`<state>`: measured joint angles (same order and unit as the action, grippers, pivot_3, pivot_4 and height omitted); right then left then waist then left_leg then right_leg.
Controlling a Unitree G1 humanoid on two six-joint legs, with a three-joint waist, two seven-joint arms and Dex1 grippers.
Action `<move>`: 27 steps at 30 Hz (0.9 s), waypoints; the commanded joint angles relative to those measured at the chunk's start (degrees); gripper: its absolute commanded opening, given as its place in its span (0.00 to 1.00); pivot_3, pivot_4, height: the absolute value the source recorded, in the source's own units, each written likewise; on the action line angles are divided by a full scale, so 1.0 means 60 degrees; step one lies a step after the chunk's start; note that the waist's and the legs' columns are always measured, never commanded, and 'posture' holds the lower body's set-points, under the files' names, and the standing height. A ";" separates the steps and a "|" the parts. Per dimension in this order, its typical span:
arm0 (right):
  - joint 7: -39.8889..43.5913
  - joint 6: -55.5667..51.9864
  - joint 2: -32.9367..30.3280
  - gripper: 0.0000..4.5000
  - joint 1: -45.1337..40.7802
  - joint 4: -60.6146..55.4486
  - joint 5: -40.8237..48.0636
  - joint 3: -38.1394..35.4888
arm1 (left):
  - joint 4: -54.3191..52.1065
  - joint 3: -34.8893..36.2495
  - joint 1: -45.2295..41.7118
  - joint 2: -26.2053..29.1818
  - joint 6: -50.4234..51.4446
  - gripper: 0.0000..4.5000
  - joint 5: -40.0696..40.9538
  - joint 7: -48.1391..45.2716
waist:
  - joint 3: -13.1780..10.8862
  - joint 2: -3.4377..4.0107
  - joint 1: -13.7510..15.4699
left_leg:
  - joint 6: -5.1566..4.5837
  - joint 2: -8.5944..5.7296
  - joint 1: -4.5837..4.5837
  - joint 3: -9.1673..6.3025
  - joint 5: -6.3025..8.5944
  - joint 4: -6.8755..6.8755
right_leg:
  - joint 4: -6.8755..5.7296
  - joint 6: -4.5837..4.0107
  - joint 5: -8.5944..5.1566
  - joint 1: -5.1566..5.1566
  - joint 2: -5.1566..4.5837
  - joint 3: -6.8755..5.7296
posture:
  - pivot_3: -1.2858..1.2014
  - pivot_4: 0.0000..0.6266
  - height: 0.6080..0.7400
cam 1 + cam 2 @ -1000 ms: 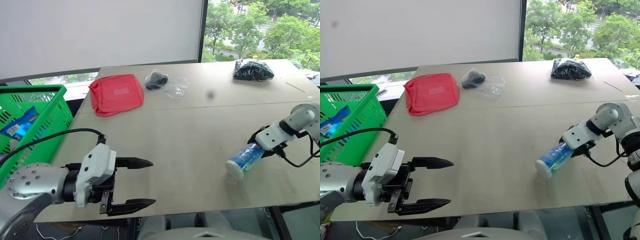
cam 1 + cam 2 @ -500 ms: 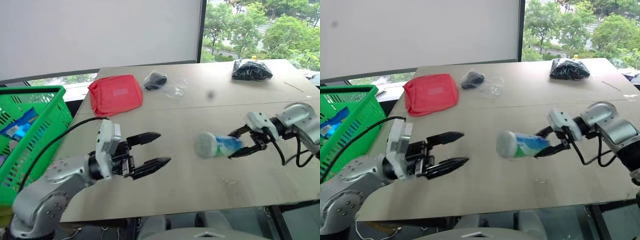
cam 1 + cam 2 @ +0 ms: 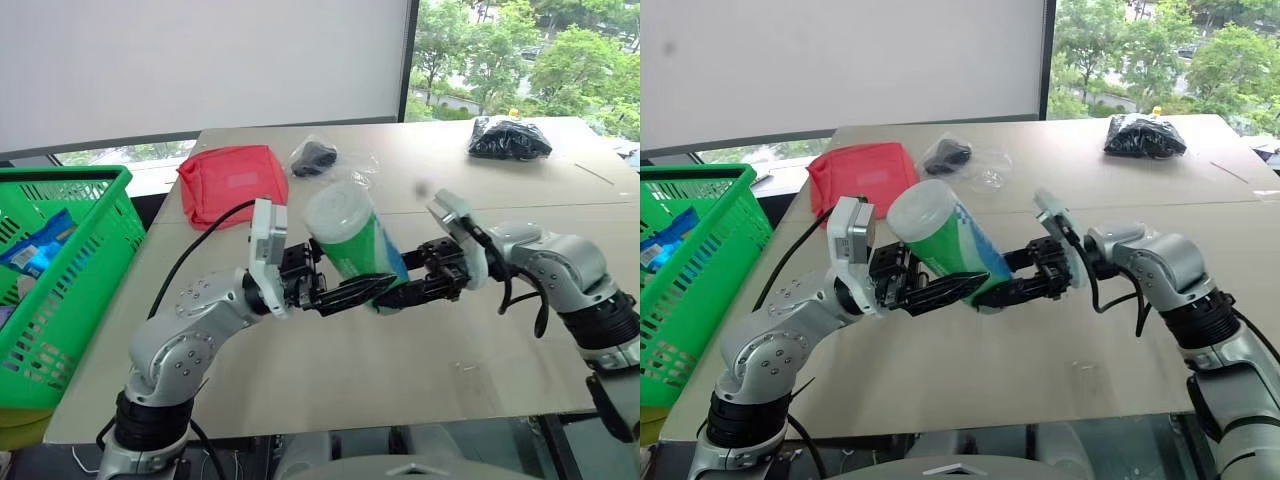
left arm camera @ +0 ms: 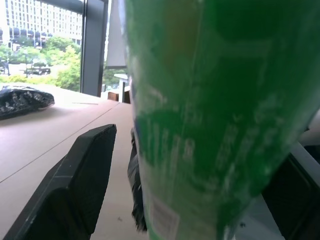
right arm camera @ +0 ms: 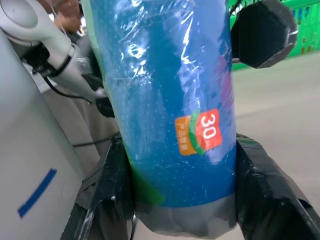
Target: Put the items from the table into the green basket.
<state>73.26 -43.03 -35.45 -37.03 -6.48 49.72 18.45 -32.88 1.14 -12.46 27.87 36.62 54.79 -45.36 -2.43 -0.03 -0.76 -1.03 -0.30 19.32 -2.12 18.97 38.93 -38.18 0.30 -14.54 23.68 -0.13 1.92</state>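
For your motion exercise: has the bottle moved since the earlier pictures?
Yes. The bottle has gone from lying near the table's front edge to mid-air over its middle, in the right gripper, closer to the red pouch.

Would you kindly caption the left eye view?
Right gripper holds the bottle above the table between the open left gripper fingers.

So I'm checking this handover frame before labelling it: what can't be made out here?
- Whether the left gripper touches the bottle: head views, the bottle covers the contact; left wrist view, the bottle stands too close.
- The bottle's label text: blurred in the left wrist view.
- What lies low in the green basket: cut off by the frame edge, screened by its lattice wall.
- The black object inside the clear bag: too small.
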 commanded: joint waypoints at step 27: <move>0.0018 0.0391 0.0905 0.42 0.0691 -0.0483 -0.1329 -0.0435 | 0.0255 0.0556 -0.0195 -0.0079 -0.0118 0.40 0.0334 0.0514 | 0.0001 0.0000 -0.0021 | 0.0000 -0.0011 0.0047 -0.0058 0.0000 0.0053 | -0.0011 0.0002 0.0002 0.0008 -0.0007 -0.0053 | 0.50 0.00 1.00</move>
<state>73.55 -41.34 -30.65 -32.74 -6.74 41.52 17.43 -31.34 2.45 -12.57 27.53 36.79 57.44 -45.16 -2.43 -0.03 -0.89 -1.03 -0.37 19.60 -2.47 18.97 39.25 -38.25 0.30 -14.53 23.73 -0.17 1.60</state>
